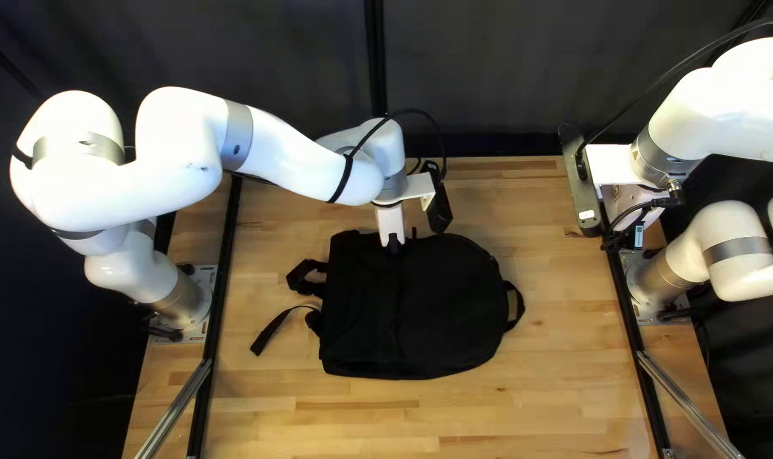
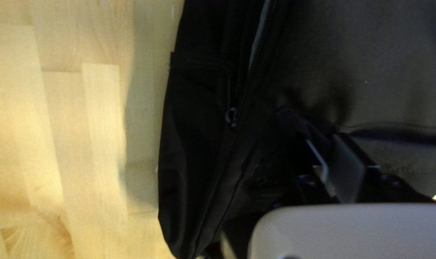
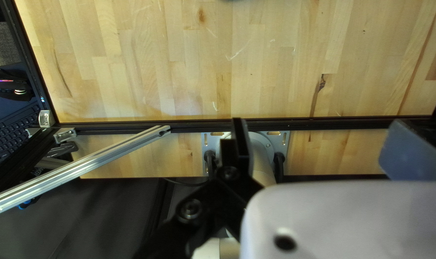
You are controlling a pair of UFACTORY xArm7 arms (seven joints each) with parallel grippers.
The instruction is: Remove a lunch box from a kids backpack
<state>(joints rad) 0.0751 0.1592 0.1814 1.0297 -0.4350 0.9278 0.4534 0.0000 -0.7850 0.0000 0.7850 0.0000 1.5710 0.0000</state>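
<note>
While the backpack (image 1: 446, 306) lies flat on the worktop (image 1: 539, 391), the lunch box is out of sight, presumably inside it. The left pincer (image 2: 323, 139) is narrow, and appears to be pinching a fold of black cloth near the bag's far edge. The right pincer (image 3: 325, 148) stands wide, with nothing between its fingers, well apart from the bag.

The backpack looks soft and limp, likely light for its size; pulled from one fold, it would probably sag or slide rather than lift cleanly. That pinch seems best used to steady the cloth or raise the panel. A zip pull (image 2: 231, 117) sits beside the left pincer, small enough to need a careful, square grip; how far the zip is open I cannot tell. The short loop (image 1: 519, 306) at the bag's right end could anchor it.

The box itself may be firmer and heavier than the cloth; a handle or a narrow edge would suit the pincer best, drawn out slowly so the lining doesn't snag.
</note>
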